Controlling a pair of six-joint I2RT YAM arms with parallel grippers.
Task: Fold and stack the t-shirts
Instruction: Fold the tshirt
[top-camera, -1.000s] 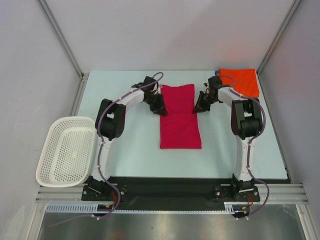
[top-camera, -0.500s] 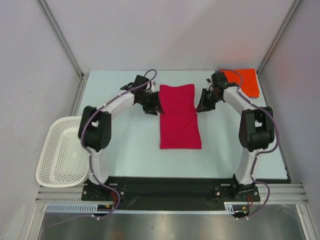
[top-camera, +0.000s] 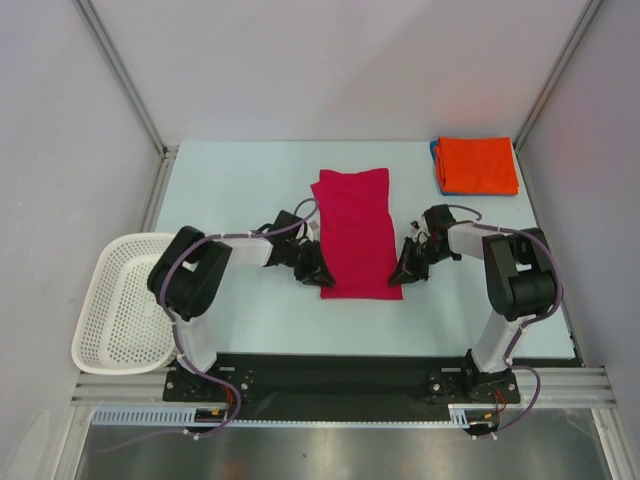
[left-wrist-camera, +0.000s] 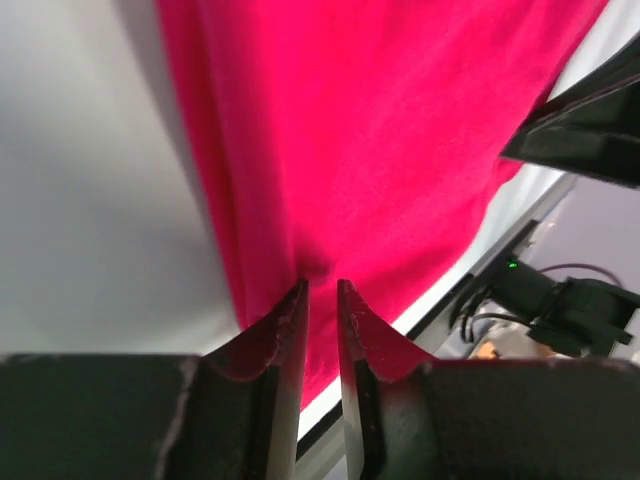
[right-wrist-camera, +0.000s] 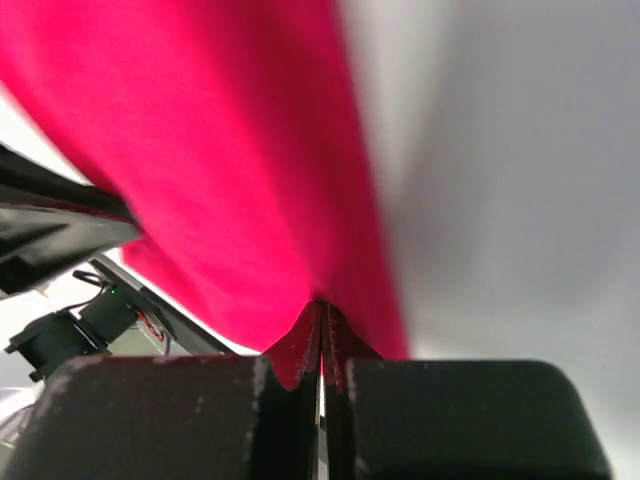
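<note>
Looking down from above, the crimson t-shirt (top-camera: 352, 225) lies as a long folded strip on the bench (top-camera: 240, 180), with the left gripper (top-camera: 318, 275) at its near left corner and the right gripper (top-camera: 403, 272) at its near right corner. The orange t-shirt (top-camera: 478, 165) sits folded on the blue t-shirt (top-camera: 437, 172) at the far right. Only the wrist views show the finger gaps: the left fingers (left-wrist-camera: 285, 340) stand narrow, sliding over the cloth, and the right fingertips (right-wrist-camera: 300, 350) are pressed together, sliding over it too.

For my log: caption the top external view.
Left gripper and right gripper smooth near corners of the crimson t-shirt; folded orange t-shirt lies far right.
</note>
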